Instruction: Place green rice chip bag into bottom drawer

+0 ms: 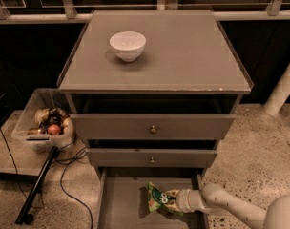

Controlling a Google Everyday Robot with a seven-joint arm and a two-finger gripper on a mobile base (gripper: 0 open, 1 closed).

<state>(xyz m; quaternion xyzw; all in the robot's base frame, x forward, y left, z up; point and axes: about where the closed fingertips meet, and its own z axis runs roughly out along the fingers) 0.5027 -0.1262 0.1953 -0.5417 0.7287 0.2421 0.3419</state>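
The green rice chip bag (158,199) is a crinkled bright green foil bag with a dark oval. It is inside the open bottom drawer (121,209), near its right side, just above the flat floor. My gripper (170,201) reaches in from the lower right on a white arm and is shut on the bag's right edge. The two upper drawers with round knobs sit partly pulled out above it.
A white bowl (128,45) stands on the cabinet top (192,51). A clear plastic bin (42,125) with small items sits on the floor at the left, with a black pole and cables (64,171) beside it. A white post (283,87) stands at the right.
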